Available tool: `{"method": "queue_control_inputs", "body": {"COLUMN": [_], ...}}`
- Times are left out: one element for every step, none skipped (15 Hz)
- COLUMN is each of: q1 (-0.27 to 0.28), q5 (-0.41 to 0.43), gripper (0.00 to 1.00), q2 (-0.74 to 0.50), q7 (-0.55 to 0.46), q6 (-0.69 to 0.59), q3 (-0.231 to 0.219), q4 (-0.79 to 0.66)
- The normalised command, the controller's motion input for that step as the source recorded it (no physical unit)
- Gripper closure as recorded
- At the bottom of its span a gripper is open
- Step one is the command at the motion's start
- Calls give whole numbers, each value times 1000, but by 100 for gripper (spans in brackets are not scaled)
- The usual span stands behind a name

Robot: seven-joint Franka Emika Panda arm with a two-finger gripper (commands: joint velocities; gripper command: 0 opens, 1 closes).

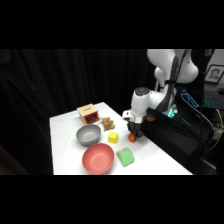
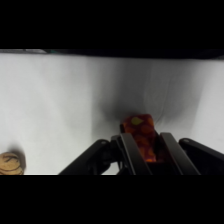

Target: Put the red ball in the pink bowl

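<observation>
Black curtains hang behind a white counter point(image 1: 65, 150), and I reach down over its right side. My fingers point(image 2: 145, 145) are closing in on the ball point(image 2: 140, 131); from the wrist it sits red-orange between the two dark bars, its far end poking out past their tips. From the side the ball point(image 1: 131, 138) shows just under my hand, low at the counter or barely off it; I cannot tell which.

The bowl point(image 1: 98, 158) lies toward the front, well apart from me, with the green block point(image 1: 125, 157) just beside it on my side and the yellow cube point(image 1: 113, 138) between us further back.

What worries me most is the hold. The ball is round and slick, and I seem to be taking it near my tips, so a quick lift or swing could squirt it out and send it rolling off the counter's near edge. A low path across would clip the green block or the cube. Letting go too high over so shallow a dish could bounce the ball out again.

By count: one ball, one pink bowl, one grey bowl point(image 1: 88, 134), one yellow cube, one green block, one small wooden box point(image 1: 87, 114) with a red front, and one brownish clump point(image 1: 107, 122) I cannot identify.
</observation>
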Motion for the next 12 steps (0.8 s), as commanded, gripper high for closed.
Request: {"method": "queue_control_inputs", "body": {"q1": [267, 233, 206, 190, 208, 218, 165, 92, -35, -139, -245, -342], "q5": [-120, -124, -128, -135, -188, -256, -303, -326, -298, -299, -251, -100], "gripper": [97, 100, 100, 99, 97, 98, 97, 97, 97, 97, 97, 97], "q2": [-97, -135, -181, -243, -327, -373, -413, -481, -526, -532, -528, -532], "q7": [128, 121, 122, 137, 177, 225, 250, 265, 222, 217, 171, 50], "q6": [29, -35, -101, -196, -275, -328, -372, -476, -546, -543, -544, -567], "q3": [-308, -277, -245, -223, -242, -251, -194, -112, 32, 142, 257, 379], "q4": [4, 5, 5, 6, -44, -51, -54, -51, -50, -37, -17, 1]}}
